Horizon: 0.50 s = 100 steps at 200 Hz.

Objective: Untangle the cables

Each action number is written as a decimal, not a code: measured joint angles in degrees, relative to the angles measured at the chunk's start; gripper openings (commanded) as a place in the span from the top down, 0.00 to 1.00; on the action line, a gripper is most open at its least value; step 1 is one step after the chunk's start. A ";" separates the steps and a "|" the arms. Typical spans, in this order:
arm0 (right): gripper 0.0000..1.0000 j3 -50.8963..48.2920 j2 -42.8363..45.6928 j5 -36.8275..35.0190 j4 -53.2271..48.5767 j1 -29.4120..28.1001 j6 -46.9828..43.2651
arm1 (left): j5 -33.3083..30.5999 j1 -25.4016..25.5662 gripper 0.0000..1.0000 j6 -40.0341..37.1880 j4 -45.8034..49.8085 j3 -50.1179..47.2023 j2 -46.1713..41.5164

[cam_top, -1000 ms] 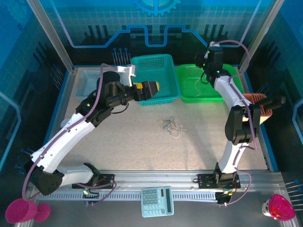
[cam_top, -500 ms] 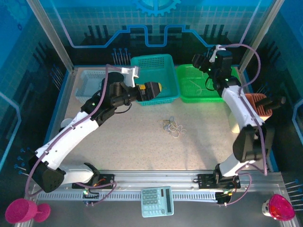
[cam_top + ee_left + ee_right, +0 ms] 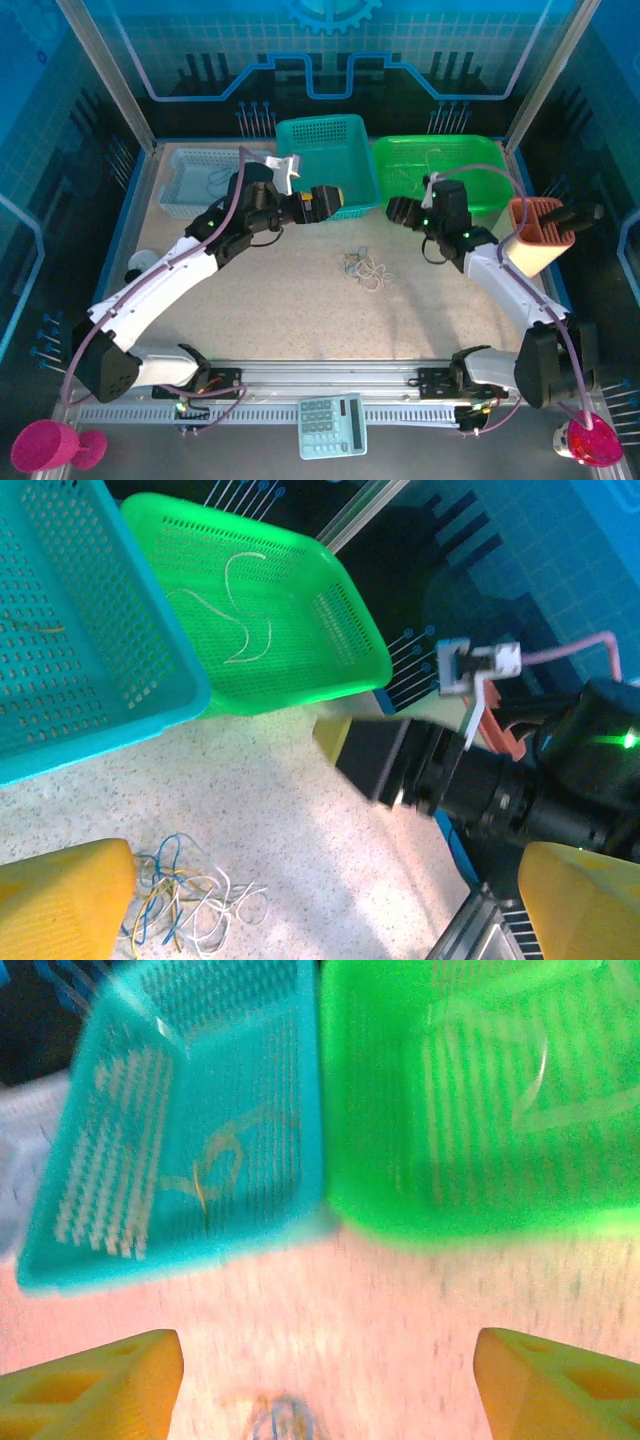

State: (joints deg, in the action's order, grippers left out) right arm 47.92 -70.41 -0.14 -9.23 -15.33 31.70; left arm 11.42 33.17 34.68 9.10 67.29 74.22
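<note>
The cables (image 3: 365,268) lie in a small tangle of white, yellow and blue wires on the speckled table, between the two arms. My left gripper (image 3: 334,197) hovers open left of and behind the tangle, by the teal basket (image 3: 322,150). In the left wrist view the cables (image 3: 190,900) lie by the left yellow finger (image 3: 62,900), untouched. My right gripper (image 3: 395,212) hangs open right of and behind the tangle, in front of the green basket (image 3: 480,180). The blurred right wrist view shows the cables (image 3: 275,1415) at the bottom edge, between wide-apart fingers (image 3: 100,1380).
White wires (image 3: 245,620) lie in the green basket; a thin yellowish wire (image 3: 205,1175) lies in the teal one. A grey-blue basket (image 3: 198,182) stands at the back left. An orange holder (image 3: 540,235) stands at the right, and a calculator (image 3: 332,425) on the front rail.
My right arm has swung from above the green basket down and forward to the table, and its jaws have opened wider. The left gripper has drifted slightly right.
</note>
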 measured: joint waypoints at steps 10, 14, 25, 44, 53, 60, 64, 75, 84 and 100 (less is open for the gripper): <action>0.25 -2.71 1.49 -0.55 -1.49 -1.77 0.68 | 0.00 0.00 0.01 0.04 -0.20 -0.68 0.17; 0.25 -3.65 2.03 -0.94 -1.92 -2.51 1.01 | 0.00 0.00 0.01 0.15 -0.31 -0.90 0.26; 0.27 -6.03 3.65 -1.81 -3.34 -4.59 1.66 | 0.04 -0.02 0.01 0.39 -0.66 -1.51 0.50; 0.32 -9.81 6.80 -3.91 -6.25 -7.85 3.08 | 0.20 0.00 0.01 0.96 -1.22 -2.78 0.52; 0.35 -11.15 8.00 -4.90 -7.69 -9.11 3.89 | 0.22 0.00 0.01 1.25 -1.62 -3.32 0.52; 0.37 -12.04 8.81 -5.84 -8.74 -10.16 4.57 | 0.22 -0.02 0.01 1.33 -1.77 -3.69 0.52; 0.38 -12.46 9.18 -6.19 -9.35 -10.73 4.81 | 0.22 -0.02 0.01 1.42 -1.81 -3.80 0.52; 0.42 -13.40 9.90 -7.72 -11.02 -12.46 6.01 | 0.22 0.00 0.01 1.46 -1.95 -3.93 0.55; 0.44 -13.99 10.10 -8.76 -12.17 -13.77 6.56 | 0.24 0.00 0.01 1.46 -2.16 -3.98 0.55; 0.49 -15.04 10.08 -10.10 -12.90 -15.15 7.76 | 0.39 0.00 0.01 1.49 -2.58 -3.98 0.61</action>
State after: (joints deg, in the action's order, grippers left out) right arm 32.88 -60.34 -10.24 -22.13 -30.48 39.46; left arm 11.81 33.17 36.16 6.52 63.31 74.83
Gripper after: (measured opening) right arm 0.532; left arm 0.992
